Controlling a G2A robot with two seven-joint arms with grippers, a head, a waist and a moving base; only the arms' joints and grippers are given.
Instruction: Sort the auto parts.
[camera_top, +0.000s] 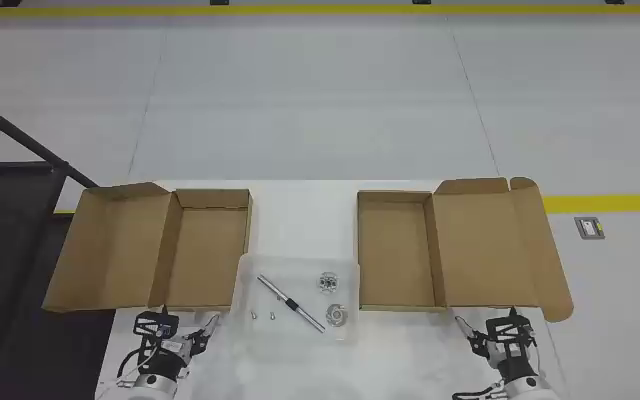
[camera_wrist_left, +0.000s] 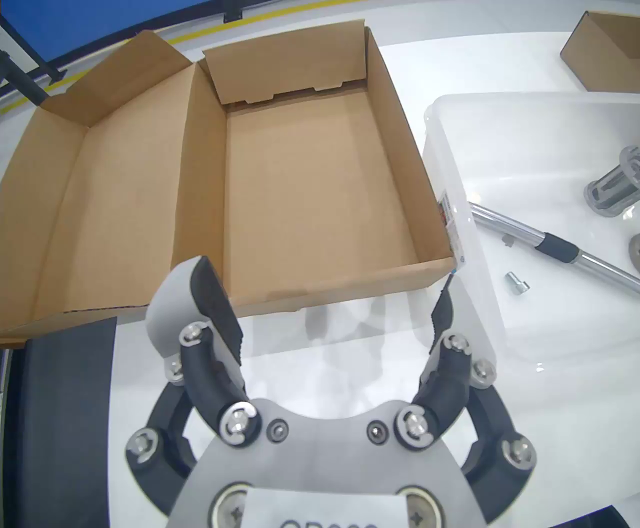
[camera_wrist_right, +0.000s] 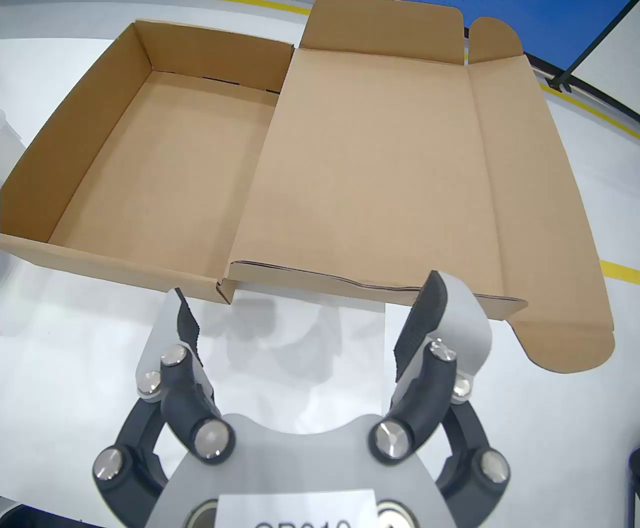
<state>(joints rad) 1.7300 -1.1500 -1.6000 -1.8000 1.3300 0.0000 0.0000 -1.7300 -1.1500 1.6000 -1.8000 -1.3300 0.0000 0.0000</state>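
**Auto parts, unsorted.** All are held in a clear tray at the middle of the white table, between the left box and the right box. Both boxes are of open cardboard with bare floors.

**Contents of the tray.** A metal rod is laid slantwise. Small bolts are placed beside its near half. One round part sits toward the right box, and a second round part is set by the rod's near end.

**Left gripper**. It is stationed at the near table edge, before the left box and just beside the tray's near corner. Its fingers are spread wide, with nothing between them. Every part lies to its right, untouched.

**Right gripper**. It is stationed at the near edge before the right box's folded-out lid. Its fingers are likewise parted and unloaded. The tray lies well apart on its left.

**By view.** In the left wrist view the rod is seen to carry a dark sleeve. One round part is resolved there as a slotted cylinder with a flange, and a label is seen on the tray wall. In the right wrist view the right box is seen close, ahead of the gripper.

**Obscured.** The second round part is cut off at the edge of the left wrist view. The bolts' form cannot be made out from above.
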